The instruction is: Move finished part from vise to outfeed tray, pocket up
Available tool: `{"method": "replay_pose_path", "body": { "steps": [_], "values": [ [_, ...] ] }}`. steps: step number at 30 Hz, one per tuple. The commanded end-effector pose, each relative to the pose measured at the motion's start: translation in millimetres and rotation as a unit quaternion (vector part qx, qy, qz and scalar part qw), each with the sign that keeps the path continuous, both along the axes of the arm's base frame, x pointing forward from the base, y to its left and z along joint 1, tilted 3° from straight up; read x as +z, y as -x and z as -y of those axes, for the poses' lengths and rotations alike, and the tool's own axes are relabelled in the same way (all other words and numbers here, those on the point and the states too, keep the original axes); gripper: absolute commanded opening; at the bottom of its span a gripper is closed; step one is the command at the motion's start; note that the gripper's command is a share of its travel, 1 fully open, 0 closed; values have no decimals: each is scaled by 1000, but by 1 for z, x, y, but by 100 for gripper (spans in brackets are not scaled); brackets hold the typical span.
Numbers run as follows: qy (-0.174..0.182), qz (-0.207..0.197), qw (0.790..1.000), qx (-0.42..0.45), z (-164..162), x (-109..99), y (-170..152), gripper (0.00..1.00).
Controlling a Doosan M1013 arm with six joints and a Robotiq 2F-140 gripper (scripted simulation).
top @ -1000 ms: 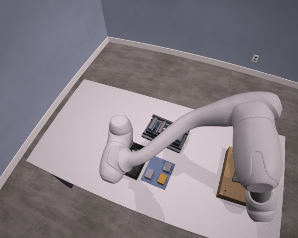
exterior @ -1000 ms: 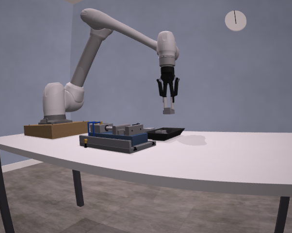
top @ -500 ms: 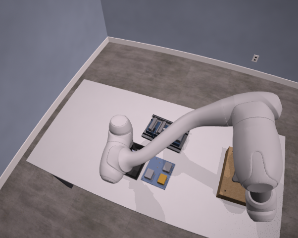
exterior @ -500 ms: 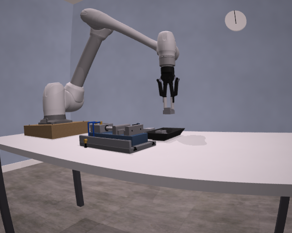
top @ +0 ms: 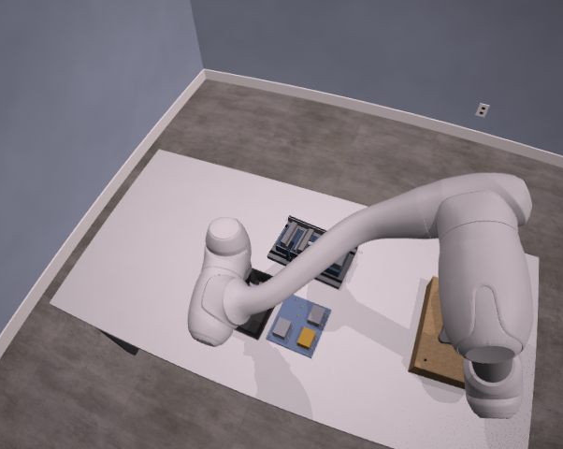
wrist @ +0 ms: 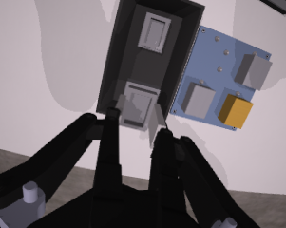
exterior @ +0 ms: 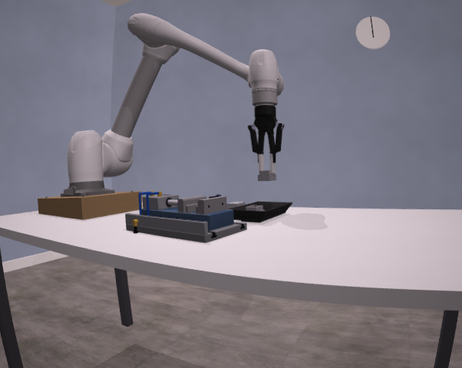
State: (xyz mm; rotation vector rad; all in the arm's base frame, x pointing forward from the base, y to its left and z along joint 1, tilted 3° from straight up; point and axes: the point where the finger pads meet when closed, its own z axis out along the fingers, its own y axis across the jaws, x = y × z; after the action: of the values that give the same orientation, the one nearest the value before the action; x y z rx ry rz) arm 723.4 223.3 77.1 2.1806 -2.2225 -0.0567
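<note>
We are seeing the gripper (exterior: 266,166) hanging high above the table (exterior: 342,245), its fingers clamped on the grey finished part (exterior: 266,175). It is hovering over the black outfeed tray (wrist: 183,32), where another grey part (wrist: 154,32) is lying. The vise (exterior: 191,215) is standing nearby. No writing seems legible.

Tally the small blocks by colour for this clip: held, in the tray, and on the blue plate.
Grey pocketed parts: 2, one held part in the gripper, one tray part in the black tray
Grey blocks on blue plate: 2
Orange block: 1
Total: 5
</note>
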Motion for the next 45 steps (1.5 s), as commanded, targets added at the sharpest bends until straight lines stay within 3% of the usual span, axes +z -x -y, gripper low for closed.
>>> {"method": "replay_pose_path", "body": {
  "steps": [1, 45],
  "values": [
    [-2, -1, 1000, -1, -4, -5, -1, 0],
    [-2, -1, 1000, -1, -5, -72, 3, 0]
  ]
}}
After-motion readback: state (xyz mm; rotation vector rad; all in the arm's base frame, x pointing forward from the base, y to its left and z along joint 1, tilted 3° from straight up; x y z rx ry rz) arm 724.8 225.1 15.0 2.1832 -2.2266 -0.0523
